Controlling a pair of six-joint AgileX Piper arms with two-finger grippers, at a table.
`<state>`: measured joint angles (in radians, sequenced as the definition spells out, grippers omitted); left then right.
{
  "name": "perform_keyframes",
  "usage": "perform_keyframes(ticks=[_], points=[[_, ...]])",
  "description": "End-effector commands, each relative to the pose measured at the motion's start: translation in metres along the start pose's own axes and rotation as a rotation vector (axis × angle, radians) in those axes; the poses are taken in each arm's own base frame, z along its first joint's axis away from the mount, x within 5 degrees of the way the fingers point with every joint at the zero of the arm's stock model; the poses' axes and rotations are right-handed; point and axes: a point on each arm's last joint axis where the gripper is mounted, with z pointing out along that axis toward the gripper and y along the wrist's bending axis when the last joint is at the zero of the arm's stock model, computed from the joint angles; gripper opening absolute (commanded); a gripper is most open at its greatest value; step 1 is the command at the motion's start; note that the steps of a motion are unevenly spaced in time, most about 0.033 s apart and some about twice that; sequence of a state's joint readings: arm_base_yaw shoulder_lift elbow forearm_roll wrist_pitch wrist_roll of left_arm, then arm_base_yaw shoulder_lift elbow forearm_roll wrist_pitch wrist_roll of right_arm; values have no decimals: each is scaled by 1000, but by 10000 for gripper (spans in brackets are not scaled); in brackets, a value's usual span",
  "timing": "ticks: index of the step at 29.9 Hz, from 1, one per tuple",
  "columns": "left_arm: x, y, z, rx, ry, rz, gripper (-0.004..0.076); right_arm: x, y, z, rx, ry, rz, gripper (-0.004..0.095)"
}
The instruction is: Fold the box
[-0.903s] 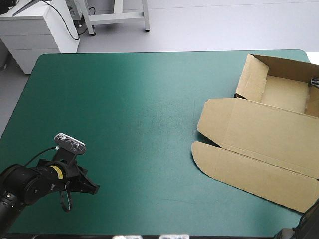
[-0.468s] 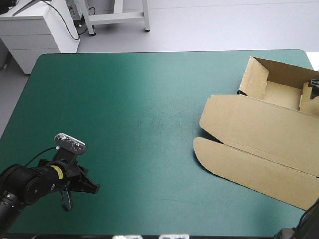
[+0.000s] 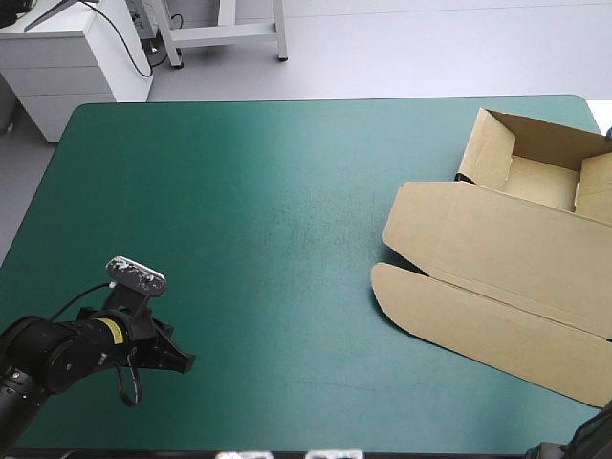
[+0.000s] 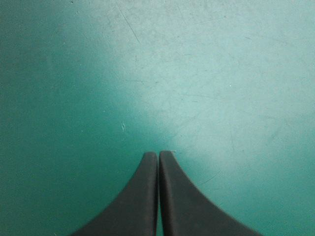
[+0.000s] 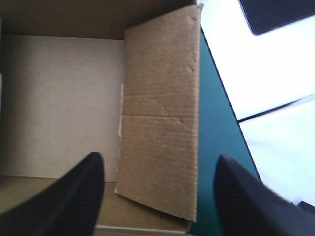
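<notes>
Looking straight down into the box (image 3: 497, 258), and here's the lie of it. It sits at the right side of the counter (image 3: 239, 191). Its tray (image 3: 541, 180) is toward the far right corner with walls raised, and its lid (image 3: 478, 287) lies flat on the teal-green cover, reaching toward the near edge.

My right end effector (image 5: 160, 158) hangs over that tray with its black fingers spread wide and nothing between them. Beneath the gap lies the brown side flap (image 5: 160, 98) on the tray's outer side. The tray floor is to one side of it, and a strip of the cover at the counter's edge is to the other. I can't tell whether that flap stands fully upright or leans inward, and I see no contact with it. The high view doesn't catch this end effector at all.

My read is that the tray walls are the step in hand, and this side flap is the piece I've just worked on. The next move calls for moving up and away from the flap and over to the lid without knocking the far wall out.

My left end effector (image 4: 158, 155) is pressed together into a single point with nothing pinched. It hovers over bare cover near the counter's near left corner, well apart from the box, and has no part in this step as things stand.
</notes>
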<state>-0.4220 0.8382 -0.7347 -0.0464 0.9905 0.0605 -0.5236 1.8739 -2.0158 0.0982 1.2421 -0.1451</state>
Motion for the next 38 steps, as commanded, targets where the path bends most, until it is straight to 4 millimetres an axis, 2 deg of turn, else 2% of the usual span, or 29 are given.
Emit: perform_keyframes(ticks=[1,3,4,9,13,19,26,32,38], points=[[-8,-2,-8,8,-75,-6,-8,-1,11,-62,-67,-146,8,176],[-8,-2,-8,8,-75,-6,-8,0,17,-74,-116,-177,9,-27],[-8,-2,-8,8,-77,-6,-8,1,21,-83,-144,-199,1,-3],[-8,-2,-8,8,-75,-7,-8,6,40,-114,-210,-270,-52,-3],[-9,-1,-8,7,-81,-4,-8,17,69,-138,-241,-302,-135,-2],[-11,-1,-9,6,-104,-4,-8,45,119,-159,-316,-292,-291,-2],[-12,-1,-9,5,-121,-4,-8,83,159,-171,-412,-269,-424,-2],[-13,-1,-9,5,-127,-4,-8,121,171,-178,-448,-281,-495,-2],[-12,-2,-10,8,-132,-6,-8,165,160,-176,-450,-297,-541,-2]])
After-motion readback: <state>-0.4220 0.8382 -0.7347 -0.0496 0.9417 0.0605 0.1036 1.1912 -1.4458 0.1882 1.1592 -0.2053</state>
